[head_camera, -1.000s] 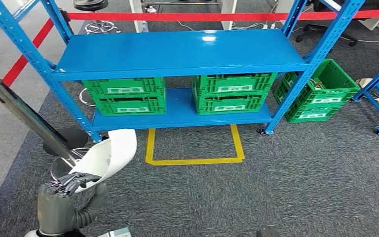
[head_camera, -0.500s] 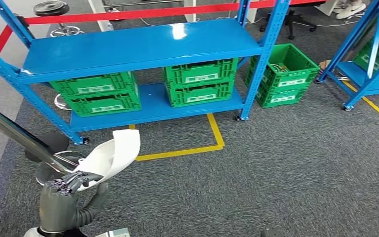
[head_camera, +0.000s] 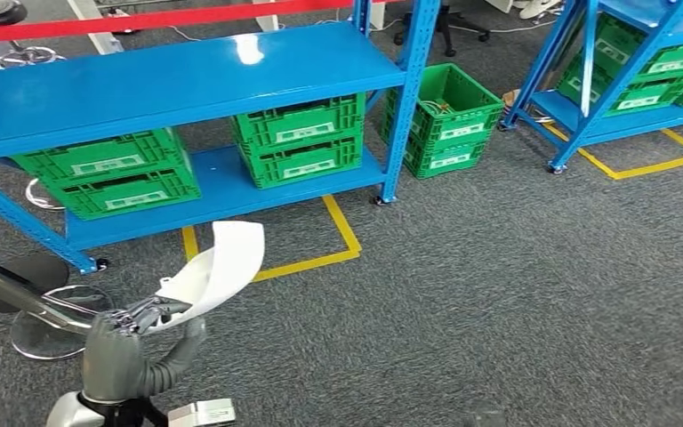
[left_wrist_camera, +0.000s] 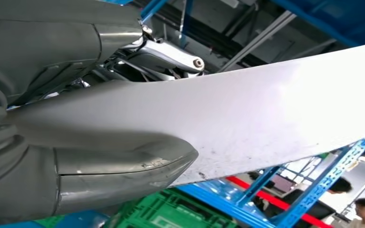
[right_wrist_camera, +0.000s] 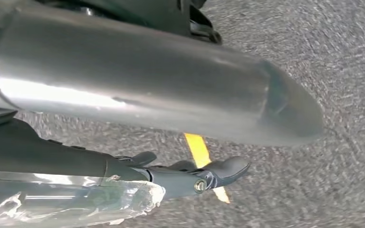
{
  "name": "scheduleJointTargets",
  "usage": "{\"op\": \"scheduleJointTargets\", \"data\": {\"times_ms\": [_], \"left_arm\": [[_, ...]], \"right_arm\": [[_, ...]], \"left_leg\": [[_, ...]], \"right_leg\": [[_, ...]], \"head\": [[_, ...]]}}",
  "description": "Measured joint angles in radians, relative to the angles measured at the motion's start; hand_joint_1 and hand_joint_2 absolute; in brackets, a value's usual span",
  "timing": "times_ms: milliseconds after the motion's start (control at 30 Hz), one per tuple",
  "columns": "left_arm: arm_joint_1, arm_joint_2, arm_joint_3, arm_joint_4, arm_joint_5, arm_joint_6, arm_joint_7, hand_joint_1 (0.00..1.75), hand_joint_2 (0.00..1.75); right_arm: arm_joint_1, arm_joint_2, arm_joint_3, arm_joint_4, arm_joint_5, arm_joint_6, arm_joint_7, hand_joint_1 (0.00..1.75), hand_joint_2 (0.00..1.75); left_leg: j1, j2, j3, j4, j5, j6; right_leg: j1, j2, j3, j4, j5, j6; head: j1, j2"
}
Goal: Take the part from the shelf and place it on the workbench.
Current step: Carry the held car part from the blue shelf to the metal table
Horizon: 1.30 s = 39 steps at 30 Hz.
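Fingers (head_camera: 147, 313) of the left hand (head_camera: 120, 351) pinch the lower edge of the white curved part (head_camera: 218, 267), thumb below and darker fingers above, as the left wrist view confirms; the part stands up and away from the hand, clear of the shelf. I cannot tell how the right hand (right_wrist_camera: 190, 178) is set: the right wrist view shows dark fingers over carpet, blurred, with a yellow floor line (right_wrist_camera: 200, 154) beyond.

Blue shelf rack (head_camera: 169, 84): two decks, green crates (head_camera: 107, 173) on the lower one. A second rack (head_camera: 605, 80) stands well apart to the right. I see no workbench from here.

Risks, as I judge them:
- The grip takes only one edge of a broad, thin shell, so a swing of the body could lever the part out of the pinch.
- The free end reaches toward the rack and could clip an upright.
- A round metal stand base (head_camera: 49, 325) lies near the left arm and could foul a step.
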Motion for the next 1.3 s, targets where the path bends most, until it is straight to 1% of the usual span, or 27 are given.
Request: {"op": "scheduleJointTargets", "data": {"times_ms": [67, 100, 133, 167, 200, 267, 333, 400, 433, 500, 567, 600, 633, 667, 700, 733, 800, 867, 933, 1000, 1067, 1100, 1133, 1167, 1200, 1233, 1300], "left_arm": [[-0.003, -0.004, 0.0, 0.007, 0.006, -0.01, -0.002, 1.75, 1.75], [-0.006, -0.006, 0.0, 0.012, 0.008, -0.015, -0.002, 1.75, 1.75], [-0.01, -0.009, 0.0, 0.017, 0.01, -0.019, -0.003, 1.75, 1.75], [-0.014, -0.012, 0.0, 0.021, 0.012, -0.024, -0.003, 1.75, 1.75], [-0.018, -0.016, 0.0, 0.025, 0.013, -0.027, -0.003, 1.75, 1.75], [-0.028, -0.023, 0.0, 0.031, 0.013, -0.033, -0.004, 1.75, 1.75], [-0.037, -0.029, 0.0, 0.036, 0.011, -0.039, -0.005, 1.75, 1.75], [-0.043, -0.033, 0.0, 0.041, 0.01, -0.042, -0.005, 1.75, 1.75], [-0.047, -0.035, 0.0, 0.043, 0.01, -0.043, -0.005, 1.75, 1.75], [-0.053, -0.038, -0.001, 0.048, 0.009, -0.044, -0.006, 1.75, 1.75], [-0.056, -0.039, -0.001, 0.053, 0.009, -0.044, -0.006, 1.75, 1.75], [-0.056, -0.039, -0.001, 0.056, 0.009, -0.044, -0.006, 1.75, 1.75], [-0.056, -0.039, -0.001, 0.059, 0.009, -0.044, -0.006, 1.75, 1.75], [-0.056, -0.039, -0.001, 0.062, 0.009, -0.044, -0.006, 1.75, 1.75], [-0.057, -0.04, -0.001, 0.065, 0.009, -0.044, -0.006, 1.75, 1.75], [-0.058, -0.041, -0.001, 0.066, 0.009, -0.045, -0.006, 1.75, 1.75], [-0.063, -0.043, -0.001, 0.068, 0.008, -0.047, -0.008, 1.75, 1.75], [-0.069, -0.046, -0.001, 0.071, 0.006, -0.052, -0.01, 1.75, 1.75], [-0.075, -0.051, -0.003, 0.075, 0.002, -0.057, -0.011, 1.75, 1.75], [-0.082, -0.06, -0.006, 0.08, -0.001, -0.062, -0.012, 1.75, 1.75], [-0.087, -0.066, -0.008, 0.086, -0.004, -0.066, -0.012, 1.75, 1.75], [-0.089, -0.068, -0.008, 0.089, -0.006, -0.068, -0.012, 1.75, 1.75], [-0.091, -0.07, -0.008, 0.093, -0.007, -0.07, -0.012, 1.75, 1.75], [-0.093, -0.071, -0.008, 0.096, -0.008, -0.071, -0.012, 1.75, 1.75], [-0.096, -0.073, -0.008, 0.098, -0.008, -0.071, -0.012, 1.75, 1.75], [-0.099, -0.075, -0.009, 0.099, -0.009, -0.071, -0.012, 1.75, 1.75], [-0.105, -0.078, -0.009, 0.101, -0.009, -0.072, -0.012, 1.75, 1.75]], "right_arm": [[-0.001, 0.0, -0.001, 0.0, -0.002, 0.0, 0.0, 0.0, 0.0], [-0.001, 0.0, -0.002, 0.0, -0.003, 0.0, -0.001, 0.0, 0.0], [0.001, 0.0, -0.004, 0.0, -0.005, 0.0, -0.002, 0.0, 0.0], [0.002, -0.001, -0.006, 0.0, -0.007, 0.0, -0.002, 0.0, 0.0], [0.003, -0.002, -0.009, -0.001, -0.008, -0.001, -0.004, 0.0, 0.0], [0.001, -0.002, -0.014, -0.001, -0.012, -0.002, -0.005, 0.0, 0.0], [-0.001, -0.001, -0.019, -0.001, -0.015, -0.004, -0.006, 0.0, 0.0], [0.001, -0.001, -0.024, -0.001, -0.017, -0.007, -0.006, 0.0, 0.0], [0.003, -0.001, -0.026, -0.001, -0.018, -0.008, -0.005, 0.0, 0.0], [0.002, -0.001, -0.03, -0.001, -0.019, -0.01, -0.005, 0.0, 0.0], [0.001, -0.001, -0.032, -0.001, -0.021, -0.011, -0.005, 0.0, 0.0], [0.001, -0.001, -0.033, -0.001, -0.021, -0.011, -0.005, 0.0, 0.0], [0.002, -0.001, -0.034, -0.001, -0.021, -0.011, -0.005, 0.0, 0.0], [0.003, -0.001, -0.036, -0.001, -0.021, -0.011, -0.005, 0.0, 0.0], [0.004, -0.001, -0.037, -0.001, -0.021, -0.012, -0.005, 0.0, 0.0], [0.004, -0.001, -0.039, -0.001, -0.021, -0.012, -0.004, 0.0, 0.0], [0.003, 0.0, -0.042, -0.001, -0.022, -0.013, -0.004, 0.0, 0.0], [0.002, 0.0, -0.044, -0.001, -0.025, -0.014, -0.003, 0.0, 0.0], [0.006, -0.001, -0.048, -0.001, -0.028, -0.016, -0.003, 0.0, 0.0], [0.009, -0.002, -0.05, -0.002, -0.033, -0.017, -0.002, 0.0, 0.0], [0.007, -0.003, -0.053, -0.002, -0.036, -0.017, -0.001, 0.0, 0.0], [0.006, -0.003, -0.055, -0.002, -0.038, -0.017, -0.001, 0.0, 0.0], [0.006, -0.003, -0.057, -0.002, -0.039, -0.017, -0.001, 0.0, 0.0], [0.008, -0.003, -0.059, -0.002, -0.04, -0.017, 0.0, 0.0, 0.0], [0.01, -0.003, -0.061, -0.002, -0.041, -0.017, 0.0, 0.0, 0.0], [0.011, -0.003, -0.063, -0.002, -0.041, -0.017, 0.0, 0.0, 0.0], [0.01, -0.004, -0.066, -0.003, -0.041, -0.017, 0.0, 0.0, 0.0]], "left_leg": [[-0.001, 0.025, -0.004, 0.002, 0.0, 0.001], [-0.001, 0.037, -0.005, 0.004, 0.0, 0.0], [-0.001, 0.049, -0.005, 0.005, -0.001, -0.001], [-0.001, 0.06, -0.004, 0.006, -0.002, -0.002], [-0.001, 0.07, -0.003, 0.007, -0.004, -0.005], [-0.003, 0.087, -0.001, 0.012, -0.008, -0.014], [-0.007, 0.1, -0.002, 0.017, -0.009, -0.024], [-0.007, 0.113, -0.003, 0.019, -0.007, -0.031], [-0.006, 0.11, -0.004, 0.023, -0.014, -0.035], [-0.002, 0.075, -0.026, 0.076, -0.06, -0.043], [0.001, 0.031, -0.081, 0.205, -0.133, -0.046], [0.0, 0.022, -0.11, 0.271, -0.159, -0.045], [0.0, 0.018, -0.127, 0.312, -0.167, -0.043], [0.0, 0.016, -0.128, 0.315, -0.154, -0.04], [0.0, 0.012, -0.109, 0.279, -0.123, -0.035], [0.0, -0.002, -0.078, 0.215, -0.083, -0.029], [0.001, -0.045, -0.021, 0.096, -0.032, -0.018], [0.0, -0.064, -0.004, 0.051, -0.028, -0.014], [0.002, -0.043, -0.005, 0.038, -0.027, -0.011], [0.006, -0.018, -0.006, 0.029, -0.019, -0.006], [0.003, 0.012, -0.008, 0.027, -0.016, -0.002], [0.001, 0.029, -0.009, 0.027, -0.016, -0.002], [0.0, 0.044, -0.01, 0.027, -0.016, -0.002], [-0.001, 0.058, -0.01, 0.028, -0.016, -0.002], [-0.001, 0.07, -0.01, 0.028, -0.016, -0.003], [-0.001, 0.081, -0.009, 0.028, -0.017, -0.003], [-0.005, 0.099, -0.006, 0.028, -0.019, -0.008]], "right_leg": [[-0.006, -0.026, -0.065, 0.135, -0.056, 0.014], [-0.009, -0.029, -0.087, 0.181, -0.067, 0.019], [-0.012, -0.032, -0.091, 0.19, -0.057, 0.023], [-0.014, -0.037, -0.073, 0.155, -0.029, 0.026], [-0.016, -0.048, -0.039, 0.088, 0.01, 0.028], [-0.012, -0.085, 0.029, -0.044, 0.054, 0.022], [-0.006, -0.098, 0.049, -0.086, 0.057, 0.007], [-0.005, -0.08, 0.043, -0.083, 0.063, -0.006], [-0.006, -0.071, 0.041, -0.084, 0.067, -0.013], [-0.01, -0.05, 0.037, -0.088, 0.077, -0.029], [-0.009, -0.029, 0.031, -0.089, 0.083, -0.038], [-0.008, -0.017, 0.027, -0.088, 0.085, -0.041], [-0.006, -0.004, 0.024, -0.087, 0.087, -0.042], [-0.004, 0.009, 0.022, -0.085, 0.088, -0.042], [-0.002, 0.023, 0.021, -0.083, 0.089, -0.042], [-0.001, 0.036, 0.021, -0.08, 0.089, -0.041], [0.001, 0.06, 0.015, -0.074, 0.091, -0.035], [-0.001, 0.081, 0.0, -0.069, 0.097, -0.023], [-0.003, 0.09, -0.016, -0.067, 0.102, -0.01], [0.0, 0.046, -0.043, -0.026, 0.074, 0.002], [-0.002, -0.013, -0.099, 0.094, 0.008, 0.013], [-0.004, -0.025, -0.129, 0.161, -0.02, 0.017], [-0.006, -0.03, -0.147, 0.207, -0.034, 0.021], [-0.008, -0.034, -0.147, 0.216, -0.031, 0.023], [-0.008, -0.038, -0.124, 0.182, -0.008, 0.023], [-0.008, -0.05, -0.082, 0.113, 0.024, 0.023], [-0.003, -0.091, 0.001, -0.03, 0.064, 0.013]], "head": [[0.005, 0.0], [0.005, 0.0], [0.006, 0.0], [0.006, 0.0], [0.006, 0.0], [0.006, 0.0], [0.005, 0.0], [0.005, 0.0], [0.005, 0.0], [0.003, 0.0], [0.0, 0.0], [0.0, 0.0], [0.0, 0.0], [0.0, 0.0], [0.0, 0.0], [0.0, 0.0], [0.0, 0.0], [0.0, 0.0], [-0.001, 0.0], [0.008, 0.0], [0.018, 0.0], [0.019, 0.0], [0.019, 0.0], [0.019, 0.0], [0.019, 0.0], [0.019, 0.0], [0.018, 0.0]]}}
